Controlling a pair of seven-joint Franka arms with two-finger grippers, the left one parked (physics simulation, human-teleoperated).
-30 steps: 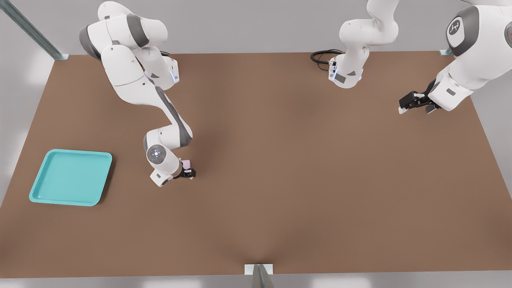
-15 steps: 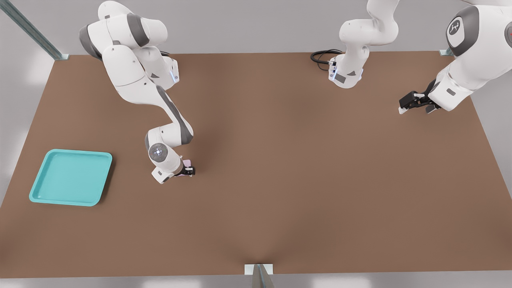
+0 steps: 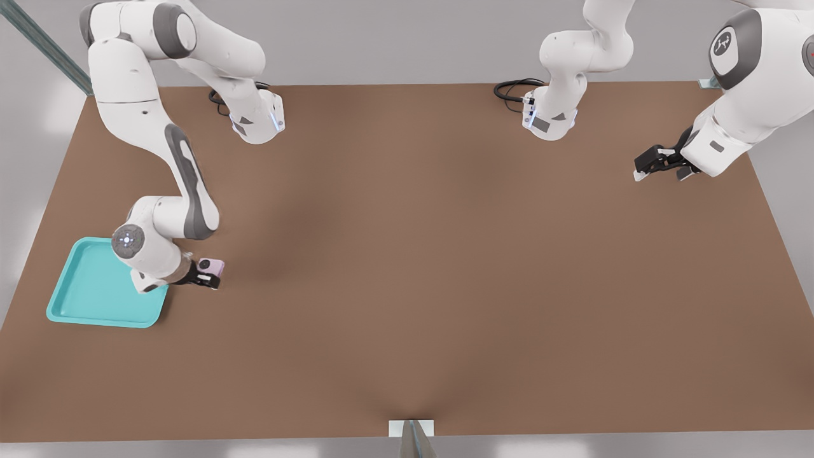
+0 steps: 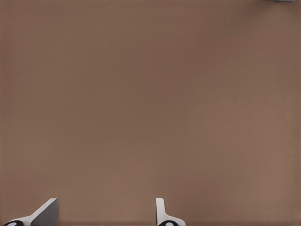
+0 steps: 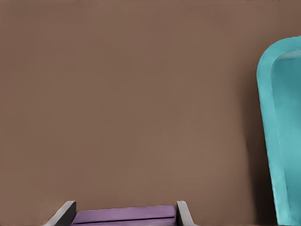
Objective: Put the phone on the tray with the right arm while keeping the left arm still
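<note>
A brown tabletop fills the room's view, with a turquoise tray lying near the front view's left edge. The right arm reaches down beside it, its wrist hanging over the tray's far right corner. Its claw points away from the tray and is clamped on the small pink phone, which sits between the fingers with a dark lens showing. In the right wrist view the phone appears as a purple slab pinched between the two fingers, with bare tabletop beneath and the tray's rim off to one side. The phone seems to be carried clear of the surface, though the height is hard to judge.

So the pickup is done. What remains is bringing the phone over the tray's floor, lowering it, and letting go.
</note>
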